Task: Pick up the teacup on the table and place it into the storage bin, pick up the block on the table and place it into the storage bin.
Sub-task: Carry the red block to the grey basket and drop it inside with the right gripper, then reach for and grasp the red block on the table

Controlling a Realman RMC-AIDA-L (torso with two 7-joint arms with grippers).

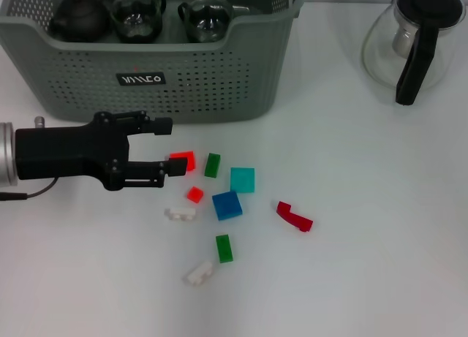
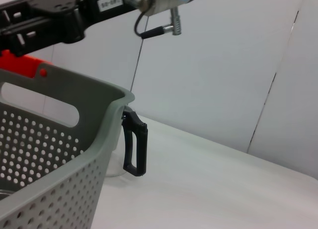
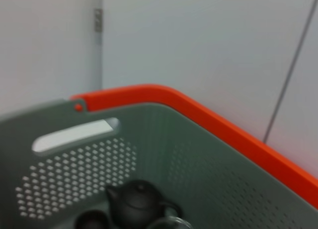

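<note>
The grey-green storage bin point(image 1: 219, 81) stands at the back of the table. Two glass teacups point(image 1: 139, 17) and a black teapot point(image 1: 80, 17) lie inside it. Several blocks are scattered in front of the bin. My left gripper point(image 1: 171, 145) reaches in from the left, over the table, and it is open. Its lower finger tip is well above the bright red block point(image 1: 184, 160), and nothing is between its fingers. In the left wrist view the right gripper point(image 2: 44, 20) hangs high above the bin's rim point(image 2: 74, 92). The right wrist view looks down into the bin point(image 3: 208, 159) at the teapot point(image 3: 136, 201).
A glass carafe point(image 1: 413, 37) with a black handle stands at the back right. On the table lie a green block point(image 1: 212, 164), a teal one point(image 1: 243, 180), a small red one point(image 1: 194, 194), a blue one point(image 1: 227, 205), white ones point(image 1: 180, 213) and a dark red piece point(image 1: 295, 216).
</note>
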